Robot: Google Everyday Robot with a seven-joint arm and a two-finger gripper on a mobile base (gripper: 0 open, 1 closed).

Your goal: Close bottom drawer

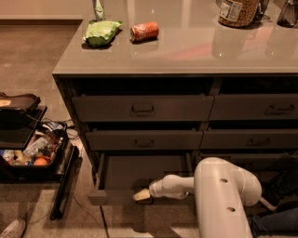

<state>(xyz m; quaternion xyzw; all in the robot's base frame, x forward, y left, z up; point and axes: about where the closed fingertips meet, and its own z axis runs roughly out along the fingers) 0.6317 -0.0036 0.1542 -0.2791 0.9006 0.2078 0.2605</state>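
Note:
The bottom drawer (139,171) of the left column stands pulled out, its dark inside showing and its low front (109,196) near the floor. My gripper (141,195) sits at the front of that drawer, near its middle, at the end of my white arm (174,185), which reaches in from the right. The drawer's handle is hidden behind the gripper. The two taller drawers above it (142,109) (143,139) are pushed in.
A counter top (186,51) holds a green bag (100,32), a lying red can (144,31) and a jar (238,11). An open black case with small items (32,153) and a black bar (65,181) lie on the carpet to the left. A shoe (11,228) shows bottom left.

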